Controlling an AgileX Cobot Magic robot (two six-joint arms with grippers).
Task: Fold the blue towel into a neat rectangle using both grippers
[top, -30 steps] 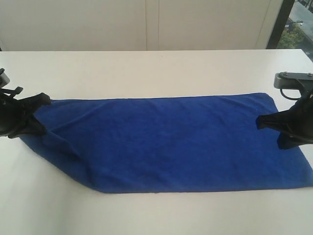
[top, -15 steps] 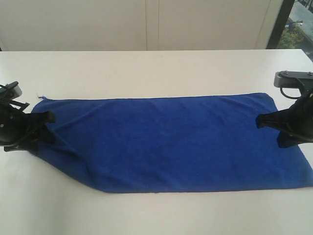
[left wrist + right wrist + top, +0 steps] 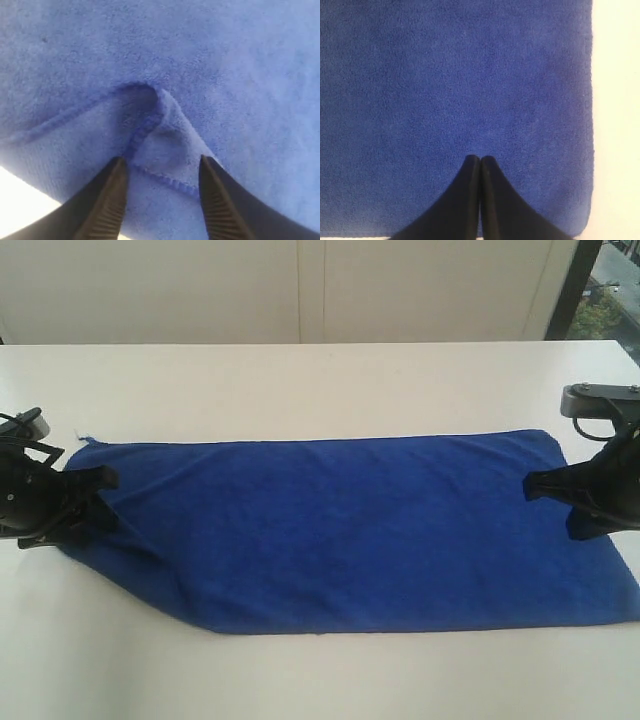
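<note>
The towel (image 3: 350, 530) lies flat across the surface (image 3: 320, 380) from 9 to 3 o'clock, with its 7 o'clock corner skewed. My left hand (image 3: 161, 161), at the 9 o'clock end, is spread either side of a rucked hem. Closing there could catch two layers and drag the fold crooked. My right hand (image 3: 480, 159), at 3 o'clock, is pressed together over flat cloth, seemingly pinching nothing. If it lifts like this, it may leave that end behind.
</note>
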